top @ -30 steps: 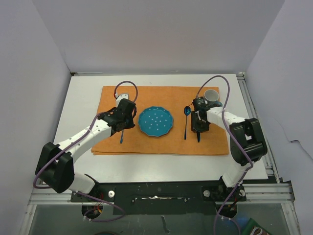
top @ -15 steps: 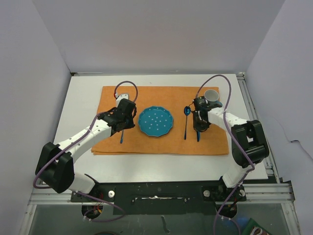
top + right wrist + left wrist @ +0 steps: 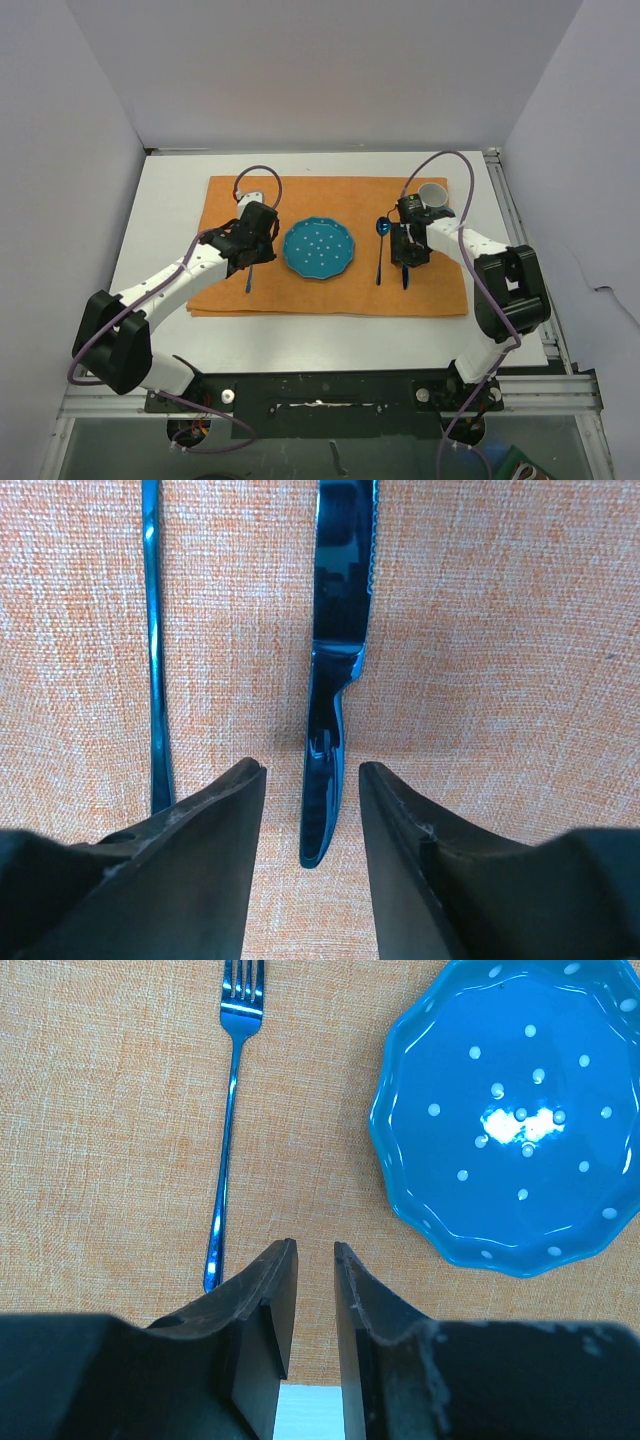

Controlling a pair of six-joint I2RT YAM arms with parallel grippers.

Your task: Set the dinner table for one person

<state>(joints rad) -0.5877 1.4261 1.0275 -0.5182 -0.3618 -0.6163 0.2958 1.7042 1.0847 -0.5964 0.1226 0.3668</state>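
Note:
The white dinner table carries an orange cloth. On the cloth lie a blue dotted plate, a blue fork to its left, and a blue spoon and blue knife to its right. My left gripper hovers over the fork's handle end. In the left wrist view the left gripper is nearly closed and empty, between the fork and the plate. My right gripper is open and straddles the handle of the knife, which lies flat beside the spoon handle.
A grey cup stands at the cloth's far right corner, just behind the right wrist. Grey walls close in the table on three sides. A metal rail runs along the right edge.
My right gripper has barely moved and still straddles the knife on the cloth. The left arm has not moved.

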